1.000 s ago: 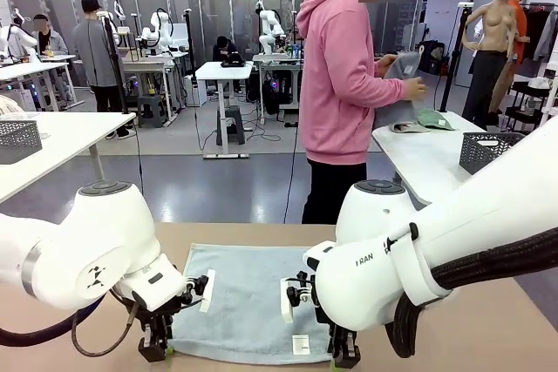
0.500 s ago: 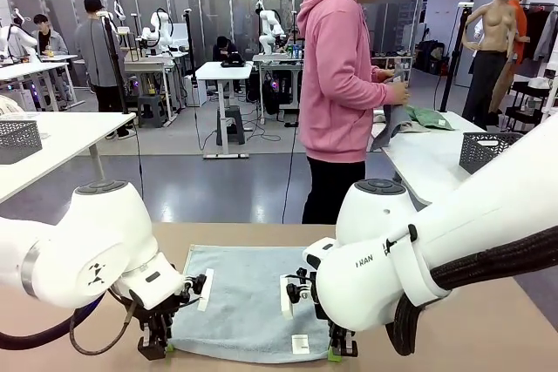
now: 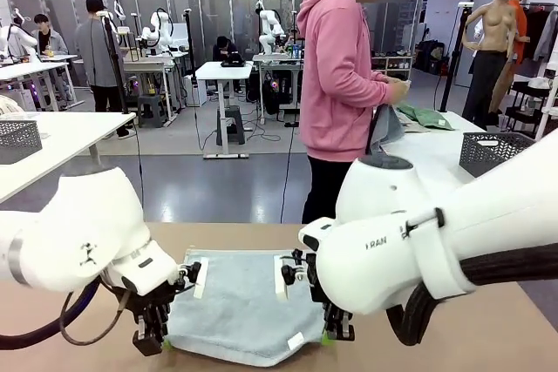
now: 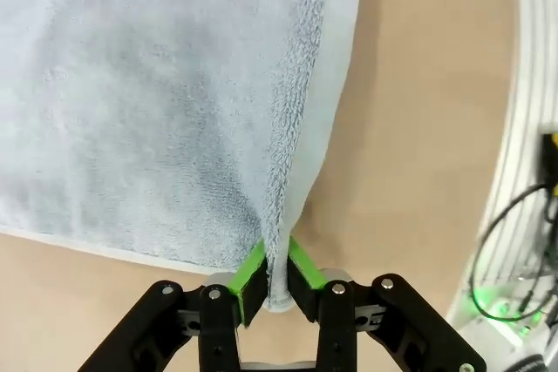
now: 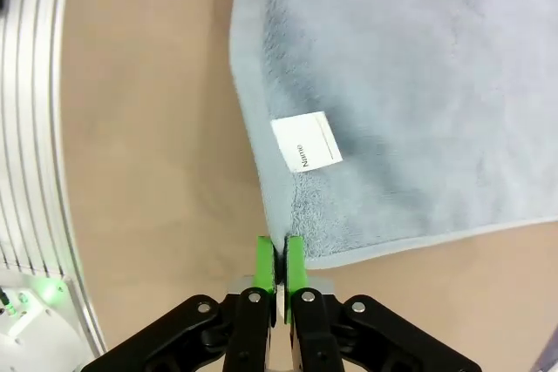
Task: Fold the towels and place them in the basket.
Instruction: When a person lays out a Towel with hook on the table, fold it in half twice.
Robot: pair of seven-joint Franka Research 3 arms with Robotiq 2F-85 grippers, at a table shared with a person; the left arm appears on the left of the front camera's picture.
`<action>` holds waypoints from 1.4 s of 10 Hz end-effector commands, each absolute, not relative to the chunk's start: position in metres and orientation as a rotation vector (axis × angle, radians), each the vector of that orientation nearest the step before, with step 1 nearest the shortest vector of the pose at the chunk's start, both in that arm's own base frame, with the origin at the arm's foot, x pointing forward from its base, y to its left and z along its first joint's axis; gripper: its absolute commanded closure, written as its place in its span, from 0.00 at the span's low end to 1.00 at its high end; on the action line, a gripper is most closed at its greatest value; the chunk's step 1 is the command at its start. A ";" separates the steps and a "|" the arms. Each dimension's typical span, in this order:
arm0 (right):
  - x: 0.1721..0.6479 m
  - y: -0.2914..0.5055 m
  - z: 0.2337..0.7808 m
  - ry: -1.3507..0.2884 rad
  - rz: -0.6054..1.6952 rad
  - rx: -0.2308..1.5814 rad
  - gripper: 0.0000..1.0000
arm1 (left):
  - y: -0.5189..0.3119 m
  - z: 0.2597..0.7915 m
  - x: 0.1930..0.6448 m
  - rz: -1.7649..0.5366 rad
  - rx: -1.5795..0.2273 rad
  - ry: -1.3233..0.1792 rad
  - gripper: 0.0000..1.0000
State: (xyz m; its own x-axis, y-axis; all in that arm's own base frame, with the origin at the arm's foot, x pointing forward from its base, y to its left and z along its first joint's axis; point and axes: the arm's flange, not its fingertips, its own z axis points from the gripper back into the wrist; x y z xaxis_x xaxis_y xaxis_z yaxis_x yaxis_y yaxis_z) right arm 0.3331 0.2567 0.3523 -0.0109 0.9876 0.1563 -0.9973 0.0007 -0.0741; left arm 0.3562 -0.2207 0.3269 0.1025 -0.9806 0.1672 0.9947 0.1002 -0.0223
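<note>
"What had the left gripper point(image 4: 277, 259) got?"

"Its green pads were pinched on a near corner of the light blue-grey towel point(image 4: 157, 102). The hem was bunched between them and raised off the table point(image 4: 418, 128)."

"And the right gripper point(image 5: 280, 254)?"

"It was pressed together on the other near corner, just below the white label point(image 5: 307, 142). How much cloth sat between the pads was hard to make out."

"From the front?"

"The bulky white arms covered the towel's side edges. Its far part lay flat on the table."

"Further off?"

"A person in a pink hoodie point(image 3: 340, 76) stood at another table holding a grey cloth point(image 3: 388, 124), which was largely hidden by the body. A green towel point(image 3: 427, 116) lay just beside it. The basket point(image 3: 488, 150) was partly cut off by the right arm."
</note>
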 end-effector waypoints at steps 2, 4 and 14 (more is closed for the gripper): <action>0.321 0.255 0.390 -0.247 1.560 0.048 1.00 | -0.192 0.364 0.303 -1.424 -0.175 -0.149 1.00; 0.332 0.257 0.400 -0.269 1.553 0.033 1.00 | -0.191 0.382 0.313 -1.415 -0.157 -0.142 1.00; 0.406 0.266 0.443 -0.198 1.564 0.062 0.93 | -0.203 0.428 0.437 -1.492 -0.369 -0.092 0.90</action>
State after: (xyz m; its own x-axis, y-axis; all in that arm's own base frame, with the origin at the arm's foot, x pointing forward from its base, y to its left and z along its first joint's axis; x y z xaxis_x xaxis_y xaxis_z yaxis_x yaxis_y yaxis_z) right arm 0.3822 0.2576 0.4404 -0.0062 0.9821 0.1882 -0.9913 0.0187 -0.1303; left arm 0.4087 -0.1963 0.4251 0.0993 -0.9585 0.2673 0.9926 0.0765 -0.0946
